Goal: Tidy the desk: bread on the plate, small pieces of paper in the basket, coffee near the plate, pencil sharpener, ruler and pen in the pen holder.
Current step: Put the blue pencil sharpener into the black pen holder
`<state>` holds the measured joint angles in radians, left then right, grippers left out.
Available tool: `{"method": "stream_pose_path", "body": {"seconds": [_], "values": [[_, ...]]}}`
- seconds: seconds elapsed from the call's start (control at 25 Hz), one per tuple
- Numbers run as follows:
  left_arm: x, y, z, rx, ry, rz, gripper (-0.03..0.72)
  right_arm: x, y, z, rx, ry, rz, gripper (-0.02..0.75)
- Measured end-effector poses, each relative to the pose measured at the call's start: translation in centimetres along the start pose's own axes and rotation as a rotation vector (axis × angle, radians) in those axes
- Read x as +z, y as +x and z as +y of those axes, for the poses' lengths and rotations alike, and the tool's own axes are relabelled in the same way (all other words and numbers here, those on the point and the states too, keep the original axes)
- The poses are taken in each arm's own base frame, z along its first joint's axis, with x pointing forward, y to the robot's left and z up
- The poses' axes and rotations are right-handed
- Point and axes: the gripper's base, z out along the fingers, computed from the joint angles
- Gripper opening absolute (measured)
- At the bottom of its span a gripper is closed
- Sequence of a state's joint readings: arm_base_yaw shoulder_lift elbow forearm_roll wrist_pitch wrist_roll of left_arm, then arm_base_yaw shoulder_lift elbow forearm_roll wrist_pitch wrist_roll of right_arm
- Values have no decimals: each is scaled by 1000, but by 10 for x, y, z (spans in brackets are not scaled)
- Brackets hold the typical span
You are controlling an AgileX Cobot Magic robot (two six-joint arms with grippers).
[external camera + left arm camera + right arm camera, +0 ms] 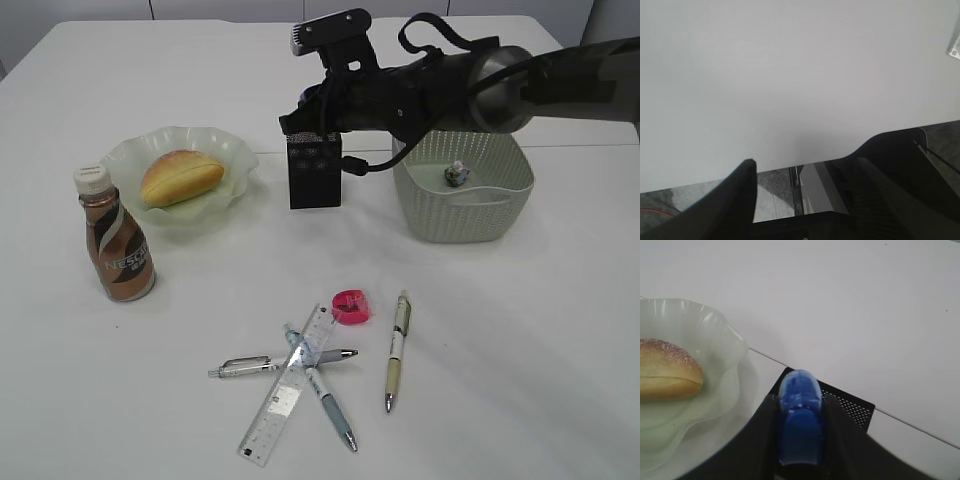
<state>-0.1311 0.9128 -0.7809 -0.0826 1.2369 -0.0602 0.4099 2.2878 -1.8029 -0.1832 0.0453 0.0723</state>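
Observation:
My right gripper (312,128) hovers just above the black mesh pen holder (315,175), shut on a blue translucent pencil sharpener (800,415). In the right wrist view the pen holder's rim (850,407) lies right under the sharpener. The bread (180,177) rests on the pale green plate (228,150), and the coffee (117,240) stands in front of it. A paper wad (457,175) lies in the basket (470,215). The ruler (290,385) and three pens (397,350) lie at the front. My left gripper (807,162) is open and empty over the desk's edge.
A pink round sharpener-like piece (351,305) lies beside the ruler's top end. Two pens (320,385) cross under the ruler. The right arm (480,85) spans above the basket from the right. The floor shows beyond the desk edge (790,162) in the left wrist view.

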Motion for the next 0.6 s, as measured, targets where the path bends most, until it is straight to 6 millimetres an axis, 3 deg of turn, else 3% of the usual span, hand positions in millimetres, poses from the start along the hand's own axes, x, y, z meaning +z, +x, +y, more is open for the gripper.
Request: {"method": "stream_pose_path", "body": {"seconds": [0.2, 0.44, 0.6], "values": [[0, 0, 0, 0, 0, 0, 434, 0, 0, 0, 0, 0, 0, 240], [0, 0, 0, 0, 0, 0, 434, 0, -6, 0, 0, -5, -67, 359], [0, 0, 0, 0, 1, 0, 433, 0, -6, 0, 0, -5, -67, 375]]}}
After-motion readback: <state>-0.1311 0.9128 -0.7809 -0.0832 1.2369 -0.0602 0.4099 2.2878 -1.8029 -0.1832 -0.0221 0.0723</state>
